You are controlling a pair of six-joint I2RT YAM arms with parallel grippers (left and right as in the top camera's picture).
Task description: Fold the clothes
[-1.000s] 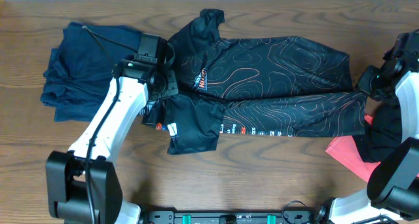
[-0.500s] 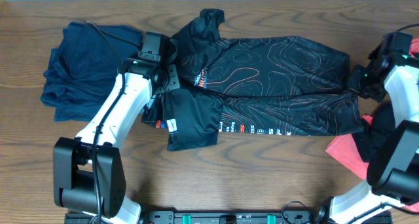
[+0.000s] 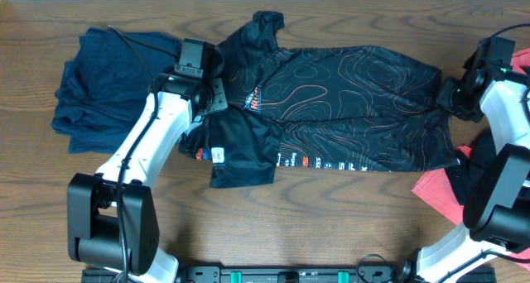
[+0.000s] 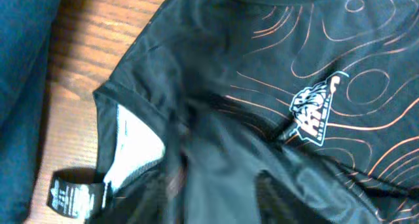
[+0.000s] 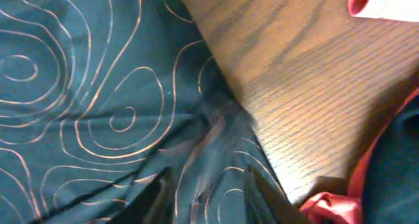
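Note:
The black jersey (image 3: 348, 93) with thin orange contour lines lies along the table's middle, folded lengthwise, with one sleeve (image 3: 240, 151) sticking out toward the front. My left gripper (image 3: 214, 97) is over its collar end. In the left wrist view its jaws (image 4: 219, 191) stand apart with loose, blurred jersey cloth (image 4: 340, 47) between them. My right gripper (image 3: 451, 97) is at the hem end. In the right wrist view (image 5: 209, 191) its jaws are also apart, over a ridge of the jersey (image 5: 78, 86).
A navy garment (image 3: 103, 84) lies bunched at the far left, just beside the left arm. A coral-red garment (image 3: 435, 192) and a plain black one (image 3: 484, 163) lie at the right, under the right arm. Bare wood shows along the front edge.
Both grippers have opened and let go of the jersey. The cloth has settled onto the table. The right gripper moved slightly back and left.

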